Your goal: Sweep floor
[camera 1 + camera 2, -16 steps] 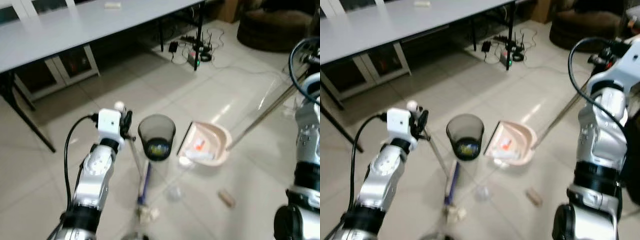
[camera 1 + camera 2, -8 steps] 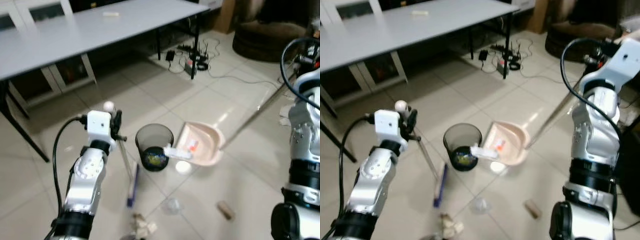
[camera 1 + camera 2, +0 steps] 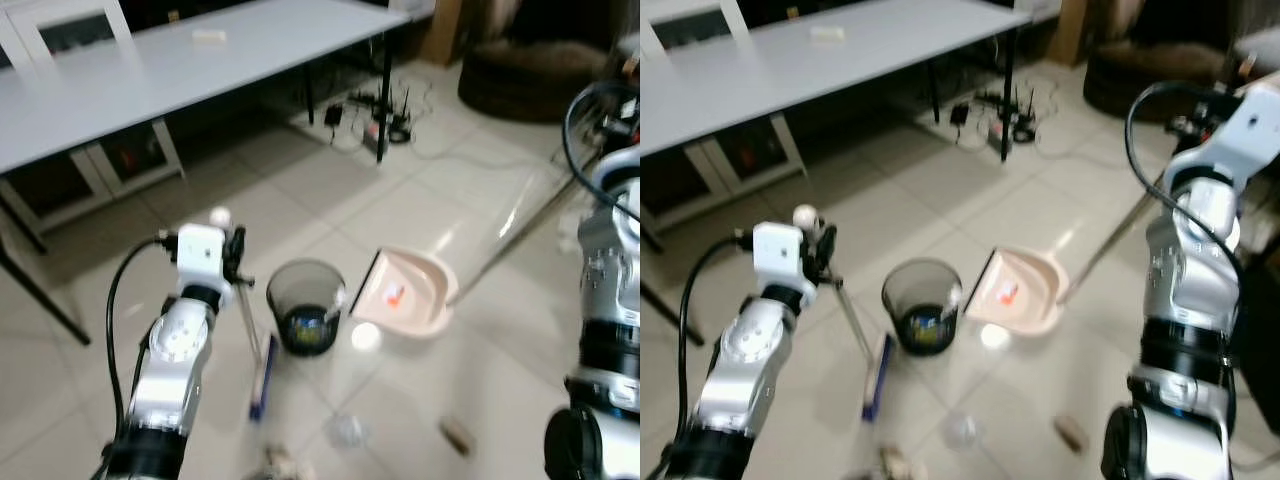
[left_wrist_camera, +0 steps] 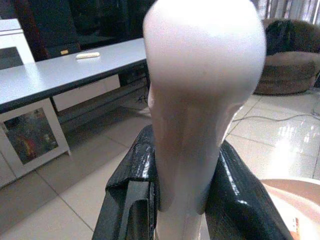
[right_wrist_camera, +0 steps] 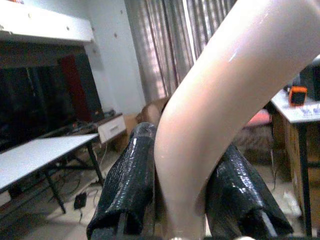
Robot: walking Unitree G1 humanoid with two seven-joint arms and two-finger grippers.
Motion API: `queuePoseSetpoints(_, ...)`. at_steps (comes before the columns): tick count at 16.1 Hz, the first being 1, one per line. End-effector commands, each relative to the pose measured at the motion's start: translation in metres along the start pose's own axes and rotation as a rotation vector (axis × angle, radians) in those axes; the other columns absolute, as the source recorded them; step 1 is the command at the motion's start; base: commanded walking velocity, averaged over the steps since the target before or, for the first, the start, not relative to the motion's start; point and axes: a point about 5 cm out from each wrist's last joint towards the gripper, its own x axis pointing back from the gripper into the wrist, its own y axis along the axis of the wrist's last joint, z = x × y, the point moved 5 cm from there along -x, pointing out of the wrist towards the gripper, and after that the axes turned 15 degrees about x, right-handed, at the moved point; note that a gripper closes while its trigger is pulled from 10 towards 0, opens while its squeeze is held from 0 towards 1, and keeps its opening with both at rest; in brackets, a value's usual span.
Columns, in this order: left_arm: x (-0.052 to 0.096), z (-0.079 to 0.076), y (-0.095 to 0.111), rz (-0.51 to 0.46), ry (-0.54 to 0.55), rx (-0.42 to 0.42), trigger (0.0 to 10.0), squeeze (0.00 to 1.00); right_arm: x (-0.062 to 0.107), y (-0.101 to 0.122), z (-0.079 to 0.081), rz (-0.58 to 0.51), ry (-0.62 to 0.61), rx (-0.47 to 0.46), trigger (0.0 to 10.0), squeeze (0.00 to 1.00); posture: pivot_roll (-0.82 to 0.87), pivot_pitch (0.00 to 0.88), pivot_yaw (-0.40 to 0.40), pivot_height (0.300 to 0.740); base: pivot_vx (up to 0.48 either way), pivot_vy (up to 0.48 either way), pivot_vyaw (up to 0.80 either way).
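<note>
The right gripper (image 5: 182,200) was clamped on the dustpan (image 3: 405,293) handle, the left gripper (image 4: 182,200) on the broom (image 3: 262,362). Risk — tipping too steeply could spill litter beside the bin (image 3: 306,318).

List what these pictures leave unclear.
- What lies in the bin: too small, dark, in the eye views.
- Scraps low on the floor: blurred.
- Left claw tips: the broom handle covers them in its wrist view.
- Right claw tips: the dustpan handle covers them likewise.

I see open floor (image 3: 420,190) ahead; bin (image 3: 306,305), dustpan (image 3: 408,293), and table leg (image 3: 384,105) block the middle.
</note>
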Motion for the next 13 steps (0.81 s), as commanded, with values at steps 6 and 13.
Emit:
queuePoseSetpoints(6,-0.0025,0.0045,0.0129,-0.036,0.004,-0.039,10.0,0.00,-0.0005,0.0140,0.0047,-0.057,-0.008,-0.080,10.0,0.00,-0.02,0.000,0.042,0.740,0.391,0.000,0.23)
queuePoseSetpoints(13,-0.0029,0.0045,0.0111,-0.026,0.004,-0.033,10.0,0.00,0.0001,0.0142,0.0037,-0.063,-0.017,-0.084,10.0,0.00,-0.03,0.000,0.045,0.740,0.159,0.000,0.00)
